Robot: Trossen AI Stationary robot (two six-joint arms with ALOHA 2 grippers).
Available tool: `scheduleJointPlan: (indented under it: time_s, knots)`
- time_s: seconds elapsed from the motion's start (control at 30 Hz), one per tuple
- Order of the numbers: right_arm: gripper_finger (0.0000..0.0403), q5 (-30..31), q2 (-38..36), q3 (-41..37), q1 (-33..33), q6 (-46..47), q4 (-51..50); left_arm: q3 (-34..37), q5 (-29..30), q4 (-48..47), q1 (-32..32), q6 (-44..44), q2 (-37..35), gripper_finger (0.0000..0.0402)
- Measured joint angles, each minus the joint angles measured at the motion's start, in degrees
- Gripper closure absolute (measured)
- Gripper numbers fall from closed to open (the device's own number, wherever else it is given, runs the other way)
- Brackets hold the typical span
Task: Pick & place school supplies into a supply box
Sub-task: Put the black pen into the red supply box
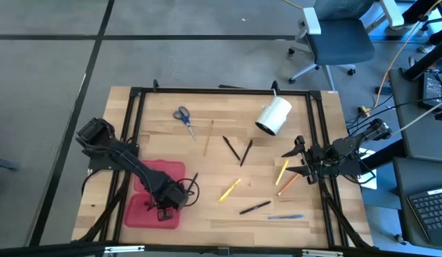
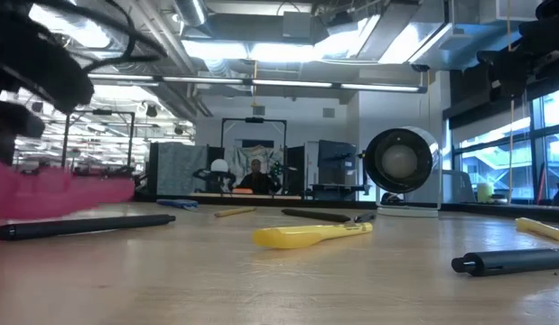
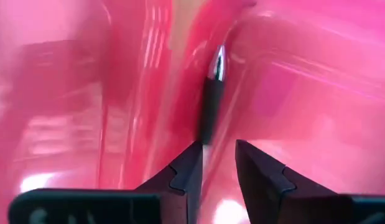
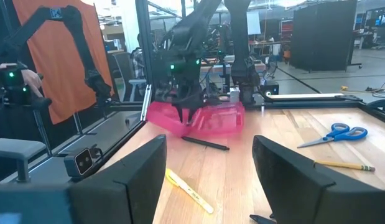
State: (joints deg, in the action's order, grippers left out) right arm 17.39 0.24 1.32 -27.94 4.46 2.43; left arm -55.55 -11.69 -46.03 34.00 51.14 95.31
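Over the near-left corner of the bench, the left claw hangs straight down into the open red pencil case, low over the half nearer the front edge. Its fingers stand slightly apart with a gap between them, and a dark pen with a silver tip lies on the red plastic just ahead of that gap, not pinched. That reads as a drop-off: the claw is low so the pen settles flat in the tray instead of bouncing out. That pen is the only thing I can make out inside the case; the rest of its floor is hidden by the arm or blurred.

Just outside the case's right edge lies a black pen, close to the left arm's cable. Toward the far edge sit the blue-handled scissors and a wooden pencil, then two dark pens crossed in a V near the middle. A yellow pen and another black pen lie nearer the front, with a blue pen beside the front edge. A white cylinder lies on its side near the far edge, not part of the job.

By the right edge the right claw waits with its fingers wide apart and empty, pointing across the bench, a yellow pencil and an orange one lying just in front of it, within easy reach.
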Motion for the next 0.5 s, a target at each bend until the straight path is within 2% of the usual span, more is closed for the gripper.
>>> scheduleJointPlan:
  time_s: [0.2,0.27,0.4,0.5]
  knots:
    - [0.0161,0.0,0.0,0.0,0.0,0.0,-0.2,0.0,0.5,-0.4,0.0,0.8,-5.6,0.0313]
    - [0.0161,0.0,0.0,0.0,0.0,0.0,-0.2,0.0,2.4,-0.9,-0.3,0.8,-7.9,0.0313]
    - [0.0161,0.0,0.0,0.0,0.0,-0.1,-0.2,0.0,10.2,-2.2,-2.1,-0.7,-12.8,0.0313]
    - [0.0161,0.0,0.0,0.0,0.0,-0.2,-0.2,0.0,17.7,-2.4,-4.7,-5.5,-15.9,0.0311]
